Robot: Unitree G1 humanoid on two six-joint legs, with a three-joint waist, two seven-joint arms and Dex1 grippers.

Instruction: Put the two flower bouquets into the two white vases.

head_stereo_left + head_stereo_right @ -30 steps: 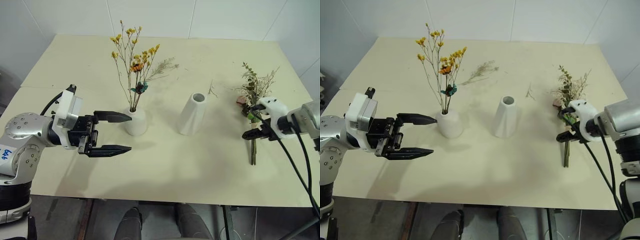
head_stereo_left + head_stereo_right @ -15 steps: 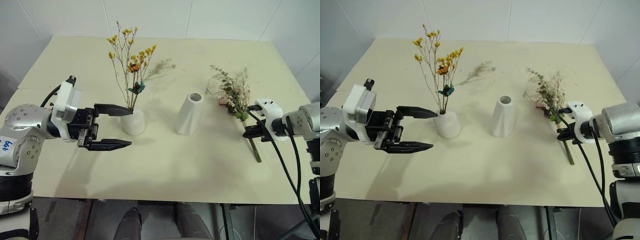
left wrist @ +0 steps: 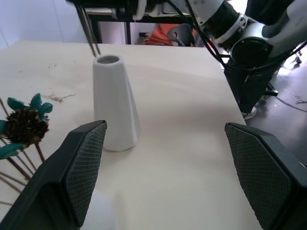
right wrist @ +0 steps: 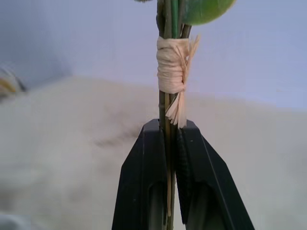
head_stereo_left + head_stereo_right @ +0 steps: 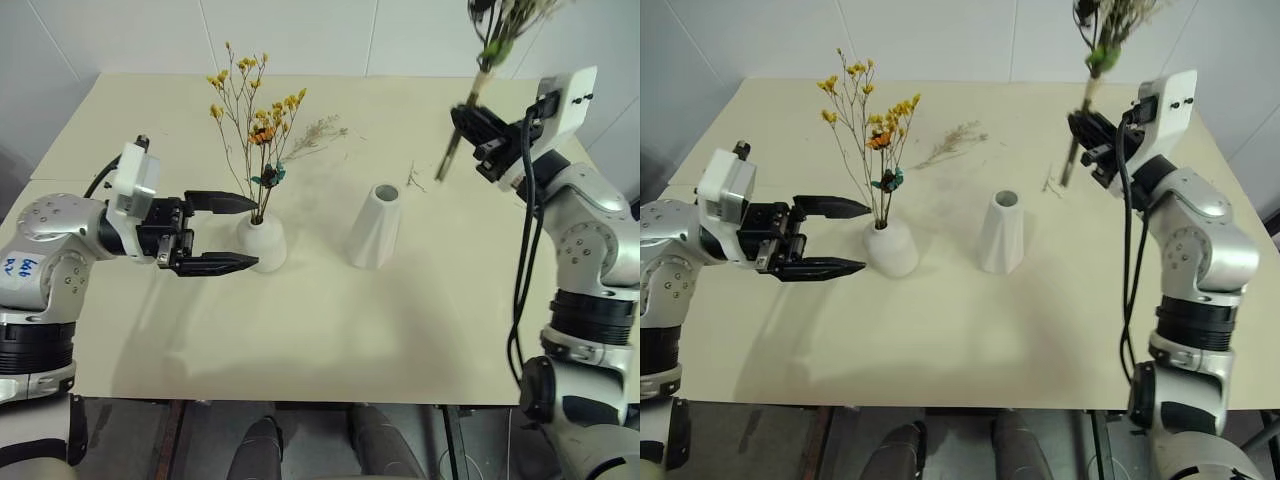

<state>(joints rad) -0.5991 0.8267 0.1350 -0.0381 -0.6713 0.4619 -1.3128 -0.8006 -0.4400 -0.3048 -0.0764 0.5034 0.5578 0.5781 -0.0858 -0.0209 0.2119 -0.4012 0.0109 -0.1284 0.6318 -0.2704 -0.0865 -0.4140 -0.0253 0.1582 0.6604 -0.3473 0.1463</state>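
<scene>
right gripper clamping lifted bouquet, tall vase

On the tabletop the squat vase stands left of the tapered vase, the two apart. The thin-stemmed bouquet stands in the squat vase. Behind and between the vases a loose sprig lies flat. The left pincer sits level just left of the squat vase, one finger before it and one behind. The right pincer is up above the tabletop, right of and behind the tapered vase, with the bushy bouquet in its grip, stems slanting down toward that vase.
</scene>
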